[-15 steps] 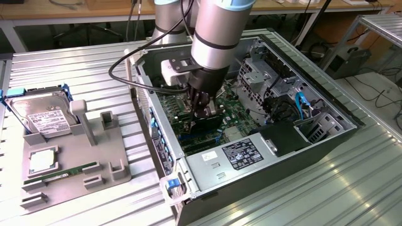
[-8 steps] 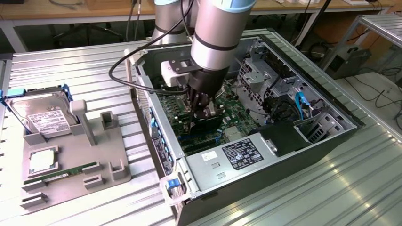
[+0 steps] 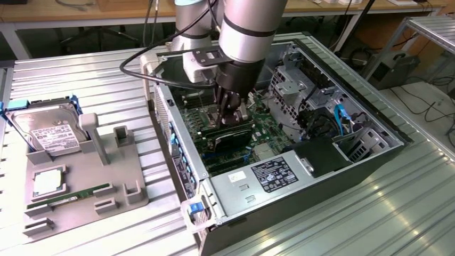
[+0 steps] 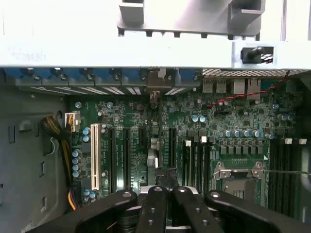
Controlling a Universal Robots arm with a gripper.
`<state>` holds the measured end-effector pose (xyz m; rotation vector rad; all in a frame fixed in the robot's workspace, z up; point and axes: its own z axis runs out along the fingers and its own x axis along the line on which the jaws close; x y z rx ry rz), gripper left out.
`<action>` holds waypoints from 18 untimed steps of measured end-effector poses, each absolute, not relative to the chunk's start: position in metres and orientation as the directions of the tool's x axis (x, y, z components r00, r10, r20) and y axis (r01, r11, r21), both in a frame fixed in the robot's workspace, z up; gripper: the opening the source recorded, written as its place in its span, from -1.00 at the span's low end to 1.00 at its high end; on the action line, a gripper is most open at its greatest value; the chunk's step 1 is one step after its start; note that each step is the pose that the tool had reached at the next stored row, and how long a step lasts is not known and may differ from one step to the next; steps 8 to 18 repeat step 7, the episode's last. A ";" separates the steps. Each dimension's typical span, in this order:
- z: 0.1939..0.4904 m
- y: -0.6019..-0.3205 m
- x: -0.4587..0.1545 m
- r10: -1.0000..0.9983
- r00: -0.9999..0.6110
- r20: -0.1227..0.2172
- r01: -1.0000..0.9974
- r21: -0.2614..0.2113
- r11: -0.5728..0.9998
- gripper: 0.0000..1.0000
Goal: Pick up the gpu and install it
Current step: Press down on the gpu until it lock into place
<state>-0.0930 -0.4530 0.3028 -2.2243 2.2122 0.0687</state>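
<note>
One 3.5-in. HDD [image 3: 55, 128] w/ white label sits approx. 9 o'clock from the open PC case [image 3: 306, 197] in the ext. view, blue-edged, on the grey parts tray [image 3: 131, 178]. Green DIMM [image 3: 70, 197], same tray, approx. 8 o'clock.

Next, inside the case, left of ctr., approx. 8 o'clock: the GPU [image 3: 231, 141]. Thin, flat, blk., rect. card, up on its long edge over the green mobo [image 4: 182, 111], one dark face showing. In the wrist view it's nearly edge-on, a narrow strip among the slots.

Gripper [image 3: 231, 118] [image 4: 167, 177] is right above, at approx. 12 o'clock from the GPU in the ext. view; jaws clenched together at the card's upper edge. The card's not actually pinched; can't tell how far it's seated. UR arm [image 3: 245, 40] comes down from approx. 11 o'clock of the case.
</note>
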 end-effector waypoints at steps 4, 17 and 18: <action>0.303 -0.453 -0.093 -0.999 0.005 -0.033 -1.000 0.028 -0.006 -0.79; 0.303 -0.453 -0.093 -0.999 0.005 -0.033 -1.000 0.028 -0.006 -0.79; 0.303 -0.453 -0.093 -0.999 0.005 -0.033 -1.000 0.028 -0.006 -0.79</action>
